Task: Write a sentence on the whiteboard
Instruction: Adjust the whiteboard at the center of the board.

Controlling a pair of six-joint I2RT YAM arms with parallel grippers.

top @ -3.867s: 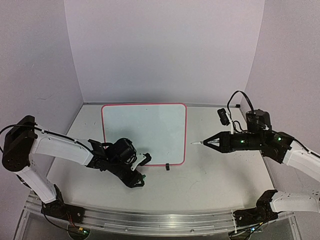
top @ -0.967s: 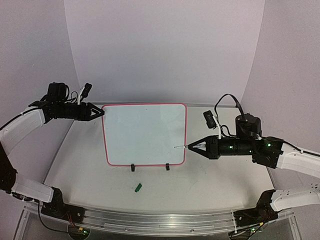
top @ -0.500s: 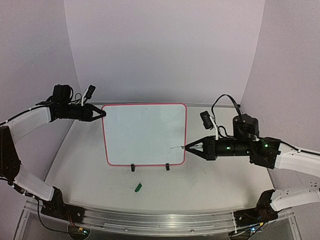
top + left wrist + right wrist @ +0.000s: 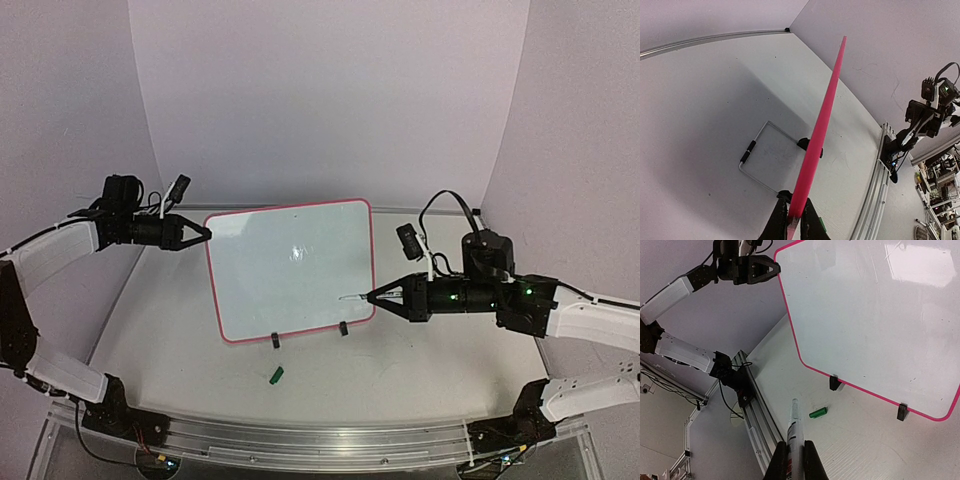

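Note:
The whiteboard (image 4: pixel 290 270) stands upright on two black clip feet, tilted slightly, its white face blank; no sentence shows on it. My left gripper (image 4: pixel 207 233) is shut on the board's upper left corner; in the left wrist view the pink frame edge (image 4: pixel 817 135) runs up from between my fingers (image 4: pixel 775 222). My right gripper (image 4: pixel 372 297) is shut on a white marker (image 4: pixel 355 296), uncapped, its tip just in front of the board's lower right face. In the right wrist view the marker (image 4: pixel 794 432) points up toward the whiteboard (image 4: pixel 870 325).
A small green marker cap (image 4: pixel 277 375) lies on the table in front of the board; it also shows in the right wrist view (image 4: pixel 818 412). A wire stand (image 4: pixel 757 157) lies behind the board. The metal rail (image 4: pixel 300 440) runs along the near edge.
The left gripper has closed on the board's top left corner and the board has tilted and shifted slightly right. The right gripper has carried the marker tip leftward over the board's edge.

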